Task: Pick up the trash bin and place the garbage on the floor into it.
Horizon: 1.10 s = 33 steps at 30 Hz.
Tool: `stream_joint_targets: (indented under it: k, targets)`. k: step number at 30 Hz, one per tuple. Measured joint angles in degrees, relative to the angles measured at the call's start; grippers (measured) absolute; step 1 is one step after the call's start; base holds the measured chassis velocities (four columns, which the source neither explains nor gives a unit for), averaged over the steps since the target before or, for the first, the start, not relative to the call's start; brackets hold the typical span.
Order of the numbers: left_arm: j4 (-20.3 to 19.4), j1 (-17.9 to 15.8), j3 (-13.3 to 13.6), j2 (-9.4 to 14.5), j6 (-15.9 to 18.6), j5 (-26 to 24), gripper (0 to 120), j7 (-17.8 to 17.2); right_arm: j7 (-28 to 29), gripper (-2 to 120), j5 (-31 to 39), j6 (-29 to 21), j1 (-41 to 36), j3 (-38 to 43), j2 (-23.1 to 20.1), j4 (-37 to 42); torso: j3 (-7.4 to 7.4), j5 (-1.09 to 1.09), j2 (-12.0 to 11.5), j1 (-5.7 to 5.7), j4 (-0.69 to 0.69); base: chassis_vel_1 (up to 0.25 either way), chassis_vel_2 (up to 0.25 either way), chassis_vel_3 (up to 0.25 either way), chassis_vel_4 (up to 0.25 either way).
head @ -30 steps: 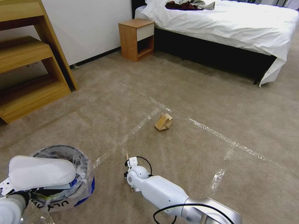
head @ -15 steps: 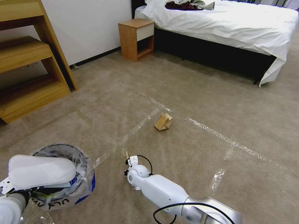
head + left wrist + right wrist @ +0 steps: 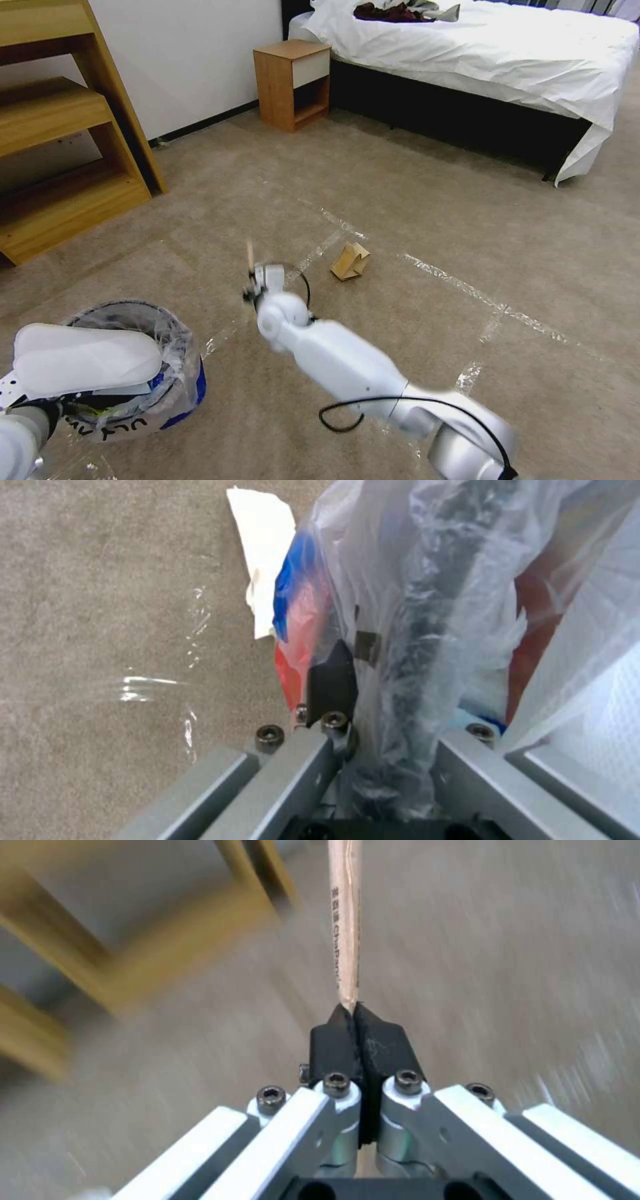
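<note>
The trash bin (image 3: 143, 377), a dark bucket lined with a crinkly clear bag, hangs at the lower left of the head view, with a flat white slipper (image 3: 87, 360) lying across its top. My left gripper (image 3: 390, 680) is shut on the bin's bagged rim (image 3: 433, 605). My right gripper (image 3: 257, 279) is raised above the floor (image 3: 200, 220), shut on the middle part of a thin wooden stick (image 3: 250, 253) that points away from it. The black pads (image 3: 383, 1040) pinch the stick (image 3: 345, 920). A folded brown cardboard piece (image 3: 350, 261) lies on the carpet just beyond the right gripper.
A wooden shelf unit (image 3: 60, 133) stands at the left. A nightstand (image 3: 293, 80) and a white bed (image 3: 500, 53) with dark red and grey clothes (image 3: 400, 12) are at the back. Shiny tape strips (image 3: 467, 283) cross the carpet.
My right gripper has lifted off the carpet with the stick and swung up and forward. The bin in my left gripper has risen slightly.
</note>
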Motion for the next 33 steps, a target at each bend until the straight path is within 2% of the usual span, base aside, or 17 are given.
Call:
stream_joint_targets:
  k: [1,4,5,8,9,12,18,20,25,27,33]
  targets:
    - [0.0,0.0,0.0,0.0,0.0,0.0,0,0.0,0.0,0,0.0,0.0,0.0,0.0,0.0,0.0,0.0,0.0,0.0,0.0,0.0,0.0,0.0,0.0,0.0]
    - [0.1,-0.5,-0.1,0.2,0.0,-1.5,0,-1.1,-9.1,0,-3.3,9.2,3.8,1.6,-1.2,0.5,0.0,0.0,0.0,0.0,0.0,0.0,0.0,0.0,0.0]
    - [0.1,-0.5,-0.1,0.2,0.0,-1.5,0,-1.1,-9.1,0,-3.3,9.2,3.8,1.6,-1.2,0.5,0.0,0.0,0.0,0.0,0.0,0.0,0.0,0.0,0.0]
    - [-0.1,-0.7,-0.2,0.3,-0.1,-3.1,0,-1.8,-17.3,0,-3.6,17.1,6.2,2.0,-2.7,0.6,0.0,0.01,0.0,0.0,-0.03,0.0,0.0,0.0,0.0]
    - [-0.1,-0.7,-0.2,0.3,-0.1,-3.1,0,-1.8,-17.3,0,-3.6,17.1,6.2,2.0,-2.7,0.6,0.0,0.01,0.0,0.0,-0.03,0.0,0.0,0.0,0.0]
    - [-0.1,-0.9,-0.2,0.3,-0.3,-4.0,0,-2.1,-22.2,0,-2.8,22.2,7.0,2.0,-2.7,1.0,0.01,0.01,0.0,0.0,-0.01,0.0,0.0,0.0,0.0]
    - [-0.4,-1.1,-0.1,0.0,-0.5,-5.0,0,-2.2,-27.0,0,-1.3,25.9,7.0,1.5,-1.8,2.9,0.0,0.01,0.0,0.0,0.0,0.0,0.0,0.0,0.0]
    - [-0.9,-1.1,-0.1,-0.4,-0.5,-6.0,0,-2.3,-30.9,0,-0.9,28.8,6.2,0.7,-0.6,4.8,0.0,0.0,0.0,0.0,0.0,0.0,0.0,0.0,0.0]
    - [-1.4,-1.0,-0.2,-1.2,-0.6,-6.6,0,-2.6,-33.2,0,-1.3,29.8,4.9,-1.1,0.0,6.3,0.0,0.0,0.0,0.0,0.0,0.0,0.0,0.0,0.0]
    - [-2.1,-1.1,-0.2,-1.6,-0.8,-8.5,0,-3.8,-34.7,0,-2.4,30.5,3.8,-3.2,0.0,6.8,0.0,0.0,0.0,0.0,0.01,0.0,0.0,0.0,0.0]
    - [-2.3,-1.2,-0.2,-1.6,-0.8,-9.5,0,-4.5,-36.6,0,-4.2,31.3,1.9,-7.0,0.0,6.2,0.0,0.0,0.0,0.0,0.0,0.0,0.0,0.0,0.0]
